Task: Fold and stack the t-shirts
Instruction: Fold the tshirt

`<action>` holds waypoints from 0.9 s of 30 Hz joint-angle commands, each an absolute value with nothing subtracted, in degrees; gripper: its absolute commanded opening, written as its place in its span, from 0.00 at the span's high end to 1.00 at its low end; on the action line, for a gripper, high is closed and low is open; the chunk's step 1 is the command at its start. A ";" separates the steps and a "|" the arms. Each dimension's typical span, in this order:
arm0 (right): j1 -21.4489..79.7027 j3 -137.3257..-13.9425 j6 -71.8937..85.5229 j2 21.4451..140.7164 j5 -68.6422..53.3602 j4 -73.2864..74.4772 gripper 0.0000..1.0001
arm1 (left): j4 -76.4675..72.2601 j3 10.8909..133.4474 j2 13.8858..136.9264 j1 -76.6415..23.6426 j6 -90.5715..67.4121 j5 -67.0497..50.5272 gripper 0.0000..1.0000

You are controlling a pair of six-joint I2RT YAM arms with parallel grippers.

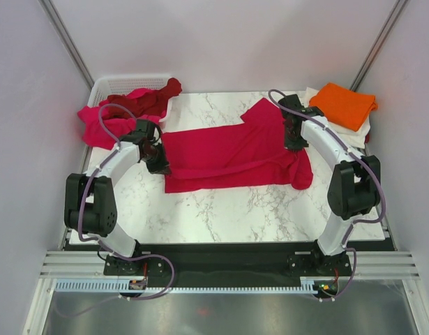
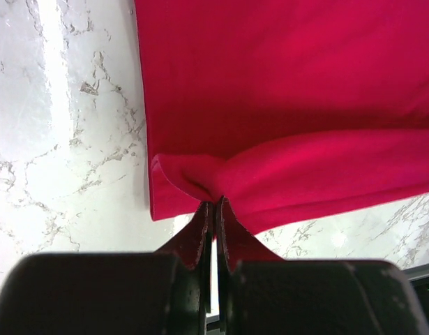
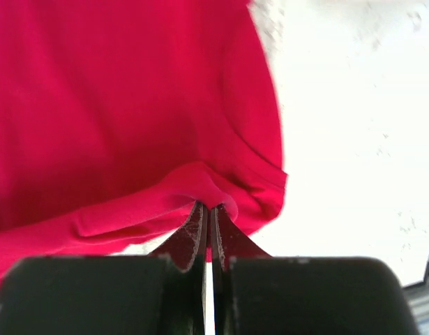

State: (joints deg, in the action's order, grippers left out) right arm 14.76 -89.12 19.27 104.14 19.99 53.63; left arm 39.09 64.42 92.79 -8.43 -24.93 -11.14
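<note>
Two grippers are clenched on one garment. I have the left gripper (image 1: 157,162) pinching the crimson red t-shirt (image 1: 235,157) at its 9 o'clock edge. The right gripper (image 1: 296,139) pinches the same shirt at its 3 o'clock edge. Both wrist views show cloth gathered into a small ridge between jaws that stand closed.

I judge that the twin grip serves a fold: with both ends of one line held, the panel can be carried over straight. A raised crease runs between the two grips. The shirt lies across the middle of the table (image 1: 221,216).

At 2 o'clock the folded orange t-shirt (image 1: 343,103) rests on the cream-white t-shirt (image 1: 364,127) — the stack site, in my judgement. At 10 o'clock the magenta-pink t-shirt (image 1: 95,122) and dark maroon t-shirt (image 1: 148,101) lie crumpled, spilling from the white basket (image 1: 106,85) — unfolded stock, I judge.

Surface: white marble-pattern top. Room: plain pale walls on three sides.
</note>
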 commanded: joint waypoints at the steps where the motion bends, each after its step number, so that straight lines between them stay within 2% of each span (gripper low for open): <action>1: 13.62 -85.97 18.98 98.98 24.44 54.93 1.00 | 38.58 62.77 89.92 -8.00 -20.48 -12.56 0.98; 6: 13.45 -82.61 19.25 95.62 21.36 52.21 0.99 | 38.58 60.21 88.33 -7.82 -19.60 -11.95 0.98; 15: 12.14 -94.47 19.07 111.07 22.50 53.43 0.98 | 38.50 67.04 97.28 -7.12 -19.07 -8.70 0.98; 16: 11.78 -95.53 18.99 112.22 22.85 53.61 0.94 | 38.50 67.93 98.69 -7.03 -18.99 -8.53 0.98; 18: 10.82 -99.13 19.16 116.16 25.55 53.70 0.55 | 38.50 70.21 102.11 -6.51 -19.16 -8.96 0.95; 19: 10.55 -100.79 19.68 117.58 27.58 55.27 0.38 | 38.67 71.01 103.17 -6.16 -19.16 -9.75 0.79; 20: 10.20 -103.86 20.30 118.90 29.42 56.24 0.13 | 38.67 71.80 103.71 -5.80 -19.16 -10.71 0.68; 21: 9.50 -105.10 20.74 120.57 31.53 57.21 0.03 | 38.76 72.94 103.97 -5.80 -19.33 -11.94 0.56; 22: 9.06 -105.99 21.44 120.67 34.08 58.43 0.02 | 39.11 73.38 103.45 -5.80 -19.51 -12.04 0.36; 24: 8.09 -105.21 21.79 117.89 34.89 58.27 0.02 | 39.02 73.13 99.87 -5.89 -19.69 -10.65 0.20; 25: 7.91 -101.90 22.06 115.86 34.37 56.53 0.02 | 39.20 72.60 98.02 -5.98 -19.77 -9.50 0.14; 27: 7.39 -96.88 22.50 108.25 32.09 53.37 0.02 | 39.11 69.63 94.59 -5.98 -20.56 -6.79 0.13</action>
State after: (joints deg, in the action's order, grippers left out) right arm 8.08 -100.07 20.80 118.54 29.85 54.24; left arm 38.98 70.41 101.73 -5.98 -20.69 -9.78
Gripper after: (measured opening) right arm 0.976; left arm 0.865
